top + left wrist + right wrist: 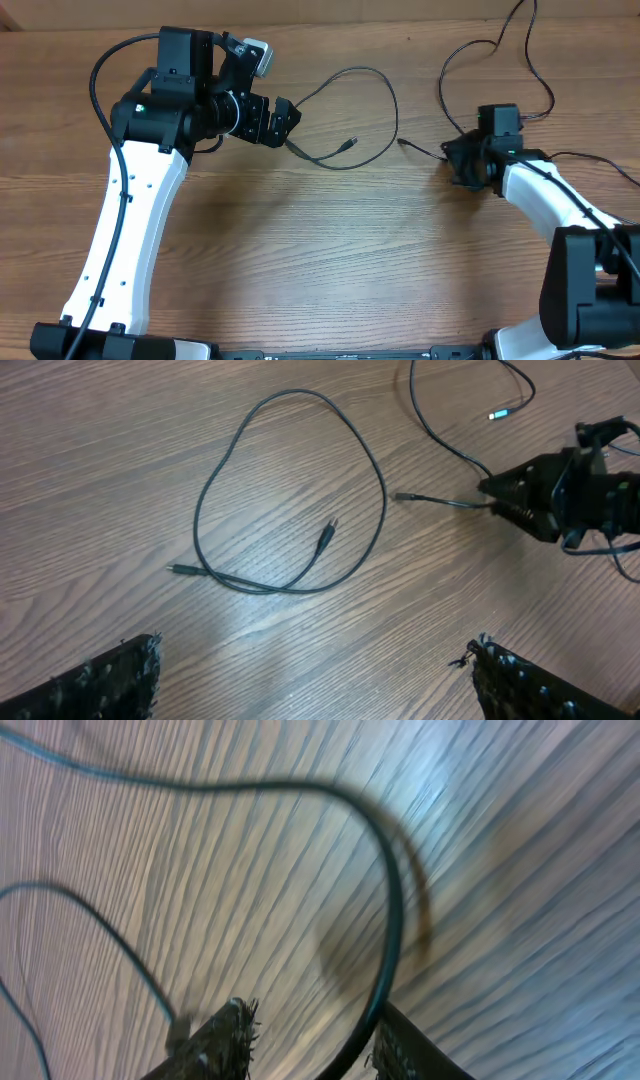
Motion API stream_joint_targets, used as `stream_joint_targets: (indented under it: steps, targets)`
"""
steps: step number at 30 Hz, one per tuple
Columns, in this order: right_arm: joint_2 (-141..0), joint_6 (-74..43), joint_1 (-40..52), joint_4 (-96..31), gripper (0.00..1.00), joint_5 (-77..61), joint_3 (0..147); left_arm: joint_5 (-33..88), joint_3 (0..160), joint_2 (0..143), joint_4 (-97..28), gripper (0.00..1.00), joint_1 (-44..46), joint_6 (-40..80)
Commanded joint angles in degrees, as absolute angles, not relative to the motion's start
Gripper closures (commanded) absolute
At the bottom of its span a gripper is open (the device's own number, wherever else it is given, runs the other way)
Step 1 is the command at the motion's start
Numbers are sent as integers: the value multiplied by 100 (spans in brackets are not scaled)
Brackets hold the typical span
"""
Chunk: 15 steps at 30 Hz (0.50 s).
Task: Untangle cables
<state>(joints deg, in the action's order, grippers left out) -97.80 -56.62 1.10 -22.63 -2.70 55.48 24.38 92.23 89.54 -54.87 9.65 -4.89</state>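
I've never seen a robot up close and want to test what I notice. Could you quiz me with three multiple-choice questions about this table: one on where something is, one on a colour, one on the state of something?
1. Where does the looped cable lie?
A. On the table, between the two tools
B. Draped over the right arm
C. Hanging off the table edge

2. What colour is that looped cable?
A. Red
B. White
C. Black

3. How is the left tool?
A. Clamped on a plug
B. Open, holding nothing
C. Clamped on the looped cable

Answers:
1 A: the overhead view shows the loop flat on the wood, with the left tool on one side and the right tool on the other.
2 C: it reads dark against the pale wood.
3 B: in the left wrist view its fingers stand wide apart with nothing gripped.
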Motion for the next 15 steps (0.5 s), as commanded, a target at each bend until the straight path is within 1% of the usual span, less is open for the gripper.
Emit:
stream_joint_targets:
  steps: [1, 2, 4, 5, 6, 7, 9, 10, 11, 12, 15]
  targets:
    - [-9817, -5498, 64, -2099, 69, -283, 5551, 2377, 9284, 8945, -5485, 0, 934, -626]
    - [-9819, -5496, 78, -2049, 75, -311, 5551, 2379, 9284, 8945, -5483, 0, 934, -624]
    - [-9837, -5494, 110, -1865, 93, -423, 5551, 2381, 9284, 8945, -5485, 1, 934, -622]
    - [-9852, -5498, 110, -1824, 95, -508, 5551, 2381, 9284, 8947, -5485, 0, 934, -622]
    - [-9861, -5498, 110, -1831, 95, -539, 5551, 2381, 9284, 8947, -5485, 0, 934, -622]
    - [-9870, -5496, 110, -1872, 90, -574, 5551, 2381, 9284, 8947, -5489, 0, 934, -622]
    - [-9891, -5478, 110, -1988, 67, -565, 5551, 2379, 9284, 8947, -5516, 0, 934, -624]
    - [-9904, -5339, 113, -1970, 66, -567, 5551, 2379, 9284, 8947, -5527, 1, 934, -622]
    - [-9904, -5325, 110, -1970, 79, -563, 5551, 2379, 9284, 8947, -5529, 0, 934, -622]
    - [-9904, -5323, 110, -1935, 96, -565, 5551, 2379, 9284, 8947, -5529, 1, 934, -622]
    - [-9904, -5325, 110, -1865, 96, -569, 5551, 2379, 9284, 8947, -5568, 0, 934, -622]
